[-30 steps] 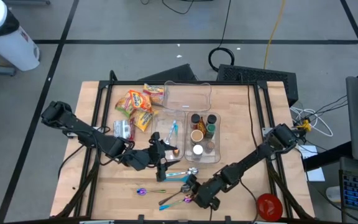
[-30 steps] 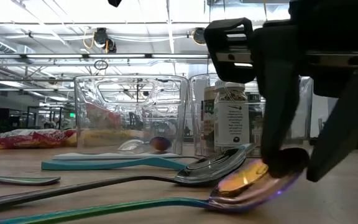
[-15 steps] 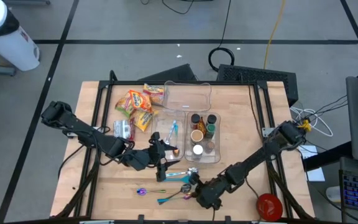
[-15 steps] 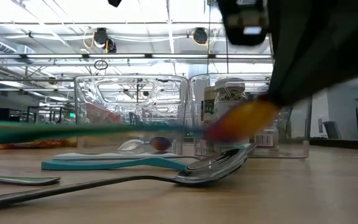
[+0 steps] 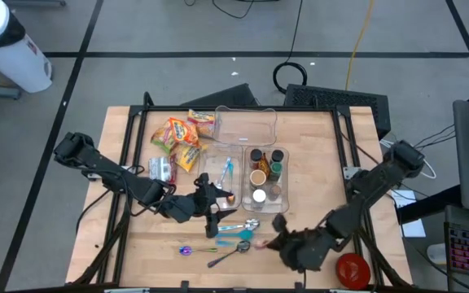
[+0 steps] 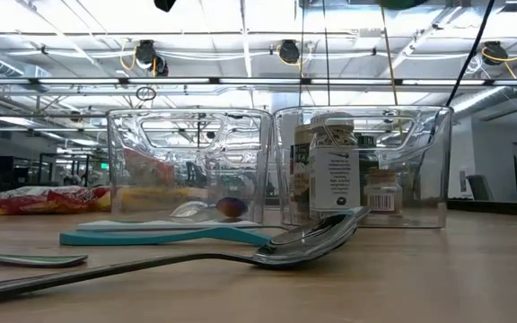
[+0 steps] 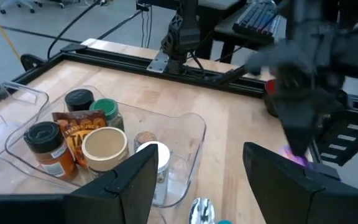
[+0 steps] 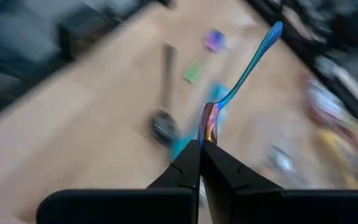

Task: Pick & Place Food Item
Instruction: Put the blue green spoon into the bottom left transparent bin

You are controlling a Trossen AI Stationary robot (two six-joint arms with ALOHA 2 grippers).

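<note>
Gripping an iridescent spoon [image 8: 241, 68] by its bowl, the right gripper [image 8: 202, 146] is seen with its fingers pinched tight on it, lifted off the tabletop [image 5: 316, 146] just in front of the clear jar tray [image 5: 265, 181], handle sticking out ahead. The left gripper [image 5: 211, 210] is parked just beside that tray's front left corner with its fingers spread apart and nothing held between them. Snack packets [image 5: 179, 138] are left lying well to the tray's left, and a silver spoon [image 6: 303, 244] plus a teal utensil [image 6: 164, 235] are resting on the wood just in front of the tray.
</note>
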